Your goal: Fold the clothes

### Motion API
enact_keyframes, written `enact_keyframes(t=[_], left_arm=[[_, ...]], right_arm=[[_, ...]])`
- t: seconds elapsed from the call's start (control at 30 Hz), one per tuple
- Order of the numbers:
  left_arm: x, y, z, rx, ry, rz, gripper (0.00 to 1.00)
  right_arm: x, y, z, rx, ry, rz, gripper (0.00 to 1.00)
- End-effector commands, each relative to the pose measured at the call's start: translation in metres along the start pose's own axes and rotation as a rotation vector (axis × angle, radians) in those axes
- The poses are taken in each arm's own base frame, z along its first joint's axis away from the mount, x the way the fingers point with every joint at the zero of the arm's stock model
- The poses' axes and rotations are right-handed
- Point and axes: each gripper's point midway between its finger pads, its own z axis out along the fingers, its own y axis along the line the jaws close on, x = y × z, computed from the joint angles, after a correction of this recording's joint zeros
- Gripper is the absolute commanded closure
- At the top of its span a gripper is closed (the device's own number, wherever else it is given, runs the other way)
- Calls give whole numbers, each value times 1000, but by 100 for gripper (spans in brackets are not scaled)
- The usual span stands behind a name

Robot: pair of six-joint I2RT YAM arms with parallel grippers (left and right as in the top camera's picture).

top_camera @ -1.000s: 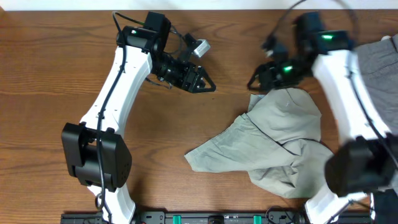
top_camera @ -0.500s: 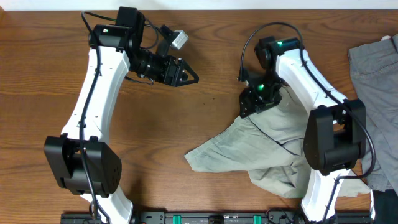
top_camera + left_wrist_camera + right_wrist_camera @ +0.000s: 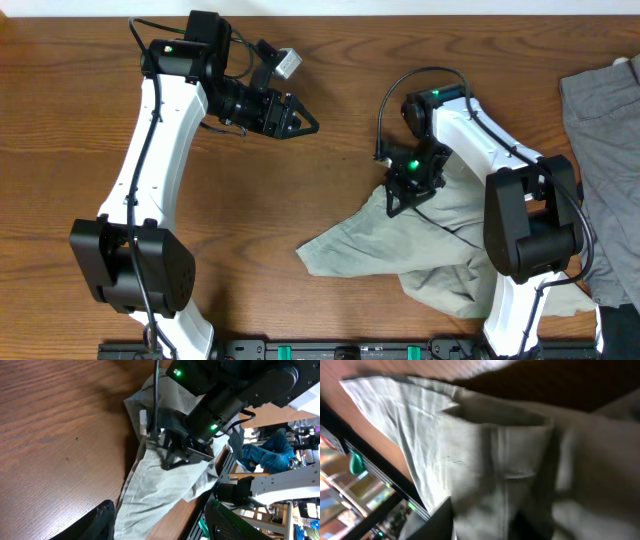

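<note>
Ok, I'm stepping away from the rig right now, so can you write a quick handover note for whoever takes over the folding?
Left pincer: open, empty, hovering over bare table, apart from the shorts.
Right pincer: down on the shorts' top-left corner as seen from overhead; whether it has gripped is unclear.
Shorts: crumpled, right of centre. A grey garment lies at the right edge.
Done: no neat fold yet.
Left: spread the shorts flat, then fold them.
</note>
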Motion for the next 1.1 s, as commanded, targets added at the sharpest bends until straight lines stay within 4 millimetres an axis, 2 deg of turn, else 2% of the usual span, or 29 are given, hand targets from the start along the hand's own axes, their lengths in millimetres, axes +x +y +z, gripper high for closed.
enact_keyframes(t=[0.0,0.13,0.33,0.5,0.6,0.67,0.73,0.83,1.0,1.07], left_arm=[[-3,-8,-10,-14,-24,29,40],[-3,-8,-10,-14,-24,28,40],[-4,-6,-16,-22,-38,25,41],[-6,1,-41,-63,-96,16,41],[-7,2,-63,-96,-150,17,40],[-7,0,-76,-115,-183,24,35],[-7,-4,-85,-127,-204,32,32],[-7,-8,-87,-130,-212,42,29],[-7,-12,-81,-123,-196,53,28],[-7,-11,-81,-130,-196,59,28]], right_arm=[[-12,15,-15,-20,-77,-64,84],[-27,34,-53,0,-222,-139,96],[-41,80,-154,75,-572,-233,99],[-31,128,-247,127,-905,-324,99],[-20,151,-292,149,-1076,-359,99],[-11,168,-321,154,-1189,-398,99],[-4,181,-339,150,-1264,-439,99],[6,193,-355,156,-1329,-478,99],[20,206,-366,176,-1376,-555,99],[25,219,-367,128,-1381,-613,99]])
